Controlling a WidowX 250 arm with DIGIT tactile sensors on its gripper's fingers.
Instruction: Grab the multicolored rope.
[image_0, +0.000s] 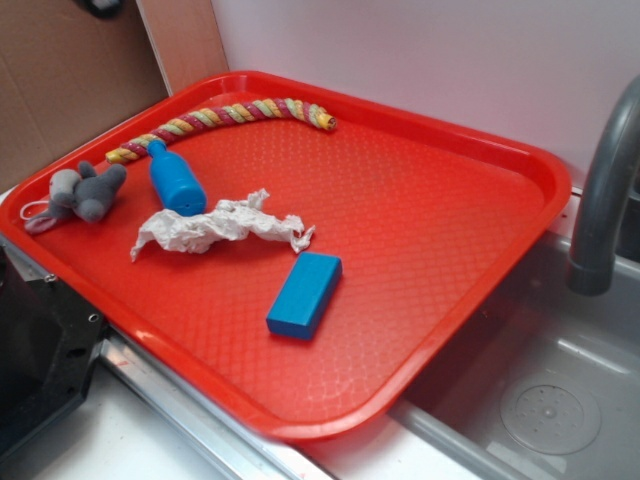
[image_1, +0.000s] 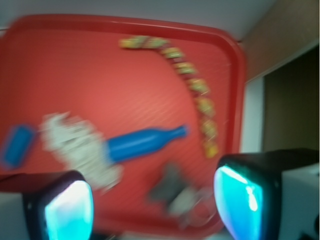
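Note:
The multicolored rope (image_0: 225, 117) lies curved along the tray's far left rim, twisted in yellow, pink, red and green. In the blurred wrist view the multicolored rope (image_1: 192, 82) arcs down the right side of the tray. My gripper (image_1: 155, 205) is open, high above the tray's left corner, with nothing between its cyan pads (image_1: 239, 200). It hangs over the grey toy mouse (image_1: 177, 192), well short of the rope. A small part of the gripper appears at the top left of the exterior view.
On the red tray (image_0: 500, 150) lie a blue bottle (image_0: 176, 183), crumpled white paper (image_0: 215, 226), a blue block (image_0: 304, 293) and a grey toy mouse (image_0: 80, 195). A grey faucet (image_0: 605, 190) and a sink (image_0: 545, 400) stand at the right. Cardboard (image_0: 70, 70) stands behind.

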